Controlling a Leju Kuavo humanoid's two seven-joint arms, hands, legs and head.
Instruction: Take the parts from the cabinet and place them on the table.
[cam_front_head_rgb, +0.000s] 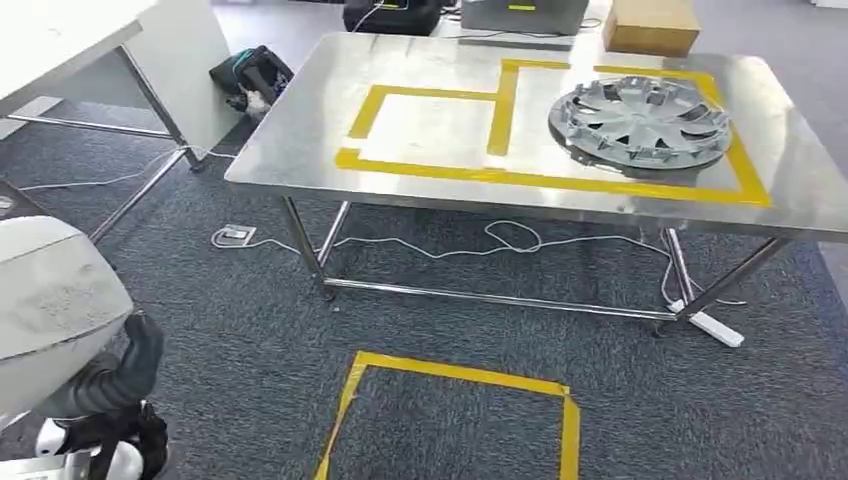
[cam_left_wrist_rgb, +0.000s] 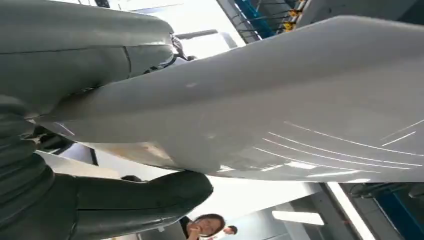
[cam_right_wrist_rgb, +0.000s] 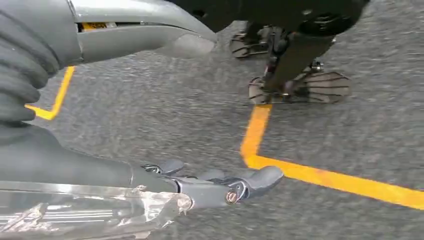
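Observation:
A large pale grey curved part (cam_front_head_rgb: 50, 300) sits at the lower left of the head view, and my left hand (cam_front_head_rgb: 130, 375) holds it from below. In the left wrist view the same part (cam_left_wrist_rgb: 280, 100) lies clamped between the grey thumb (cam_left_wrist_rgb: 90, 50) and the dark fingers (cam_left_wrist_rgb: 140, 200). Ahead stands the steel table (cam_front_head_rgb: 420, 70), marked with yellow tape outlines (cam_front_head_rgb: 430, 130). A silver wheel cover (cam_front_head_rgb: 640, 122) lies inside the right outline. My right hand (cam_right_wrist_rgb: 210, 185) hangs over the carpet with its fingers stretched out and nothing in them.
A yellow tape square (cam_front_head_rgb: 460, 400) marks the carpet in front of the table. A cardboard box (cam_front_head_rgb: 650, 25) sits at the table's far edge. A black bag (cam_front_head_rgb: 250, 75) and a white table (cam_front_head_rgb: 60, 40) stand to the left. Cables and a power strip (cam_front_head_rgb: 715, 328) lie under the table. A person (cam_left_wrist_rgb: 205, 225) is nearby.

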